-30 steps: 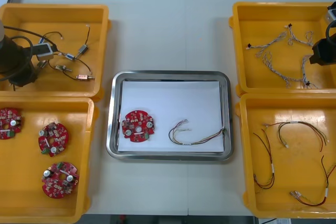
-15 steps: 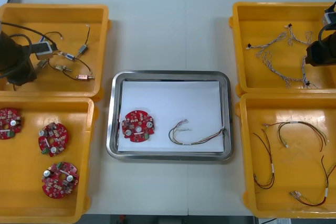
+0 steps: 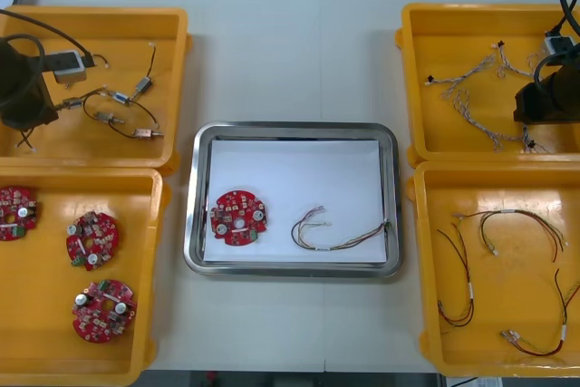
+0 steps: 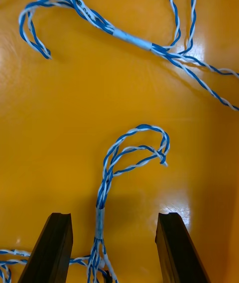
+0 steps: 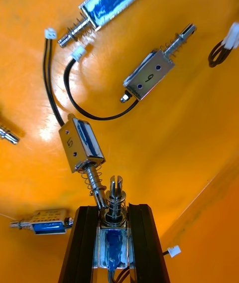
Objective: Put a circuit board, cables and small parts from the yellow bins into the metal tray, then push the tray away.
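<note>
Left claw (image 5: 114,209): narrow, clamped on a small silver metal part with a blue body (image 5: 115,188), whose slotted pin sticks out past the black fingertips.
Left claw's place: over the far yellow plastic bin (image 3: 91,14) left of the shiny rectangular metal tray (image 3: 294,130).
Around the held part: three more loose boxy metal parts (image 5: 82,143) lie on the bin floor just beyond it, and one touches its pin.
Right claw (image 4: 113,219): wide, holding nothing.
Right claw's place: low over the far yellow bin (image 3: 480,8) right of the tray.
Twisted blue and white cable (image 4: 107,183): runs up between the two fingers and curls into a loop past their tips.
Tray's white inside: a round red circuit board (image 3: 238,217) at its near-left, and a thin loose cable (image 3: 340,231) towards its near-right.
Counter (image 3: 290,43): light, carrying the tray between the bins.
</note>
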`<state>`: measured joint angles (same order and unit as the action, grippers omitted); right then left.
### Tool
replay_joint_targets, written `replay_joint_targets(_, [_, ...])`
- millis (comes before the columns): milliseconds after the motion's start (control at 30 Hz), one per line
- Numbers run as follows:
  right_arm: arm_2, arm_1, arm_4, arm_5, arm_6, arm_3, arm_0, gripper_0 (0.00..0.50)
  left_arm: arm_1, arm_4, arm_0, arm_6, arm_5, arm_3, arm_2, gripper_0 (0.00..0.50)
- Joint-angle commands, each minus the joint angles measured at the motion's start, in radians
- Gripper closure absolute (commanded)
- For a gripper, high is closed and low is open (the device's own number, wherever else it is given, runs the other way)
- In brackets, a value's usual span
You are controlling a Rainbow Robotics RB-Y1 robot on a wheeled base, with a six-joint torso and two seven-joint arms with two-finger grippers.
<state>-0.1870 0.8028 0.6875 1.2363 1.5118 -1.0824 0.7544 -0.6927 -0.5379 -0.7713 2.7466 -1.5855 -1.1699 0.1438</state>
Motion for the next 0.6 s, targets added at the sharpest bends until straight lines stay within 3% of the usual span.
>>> replay_joint_targets(33, [-0.008, -0.01, 0.006, 0.002, -0.002, 0.026, 0.042, 0.012, -0.045, -0.002, -0.043, -0.041, -0.03, -0.076, 0.04, 0.5])
replay_joint_targets(600, [-0.008, -0.025, 0.023, 0.037, 0.011, 0.039, 0.042, 0.012, -0.047, 0.006, -0.06, -0.041, -0.091, -0.162, 0.054, 0.5])
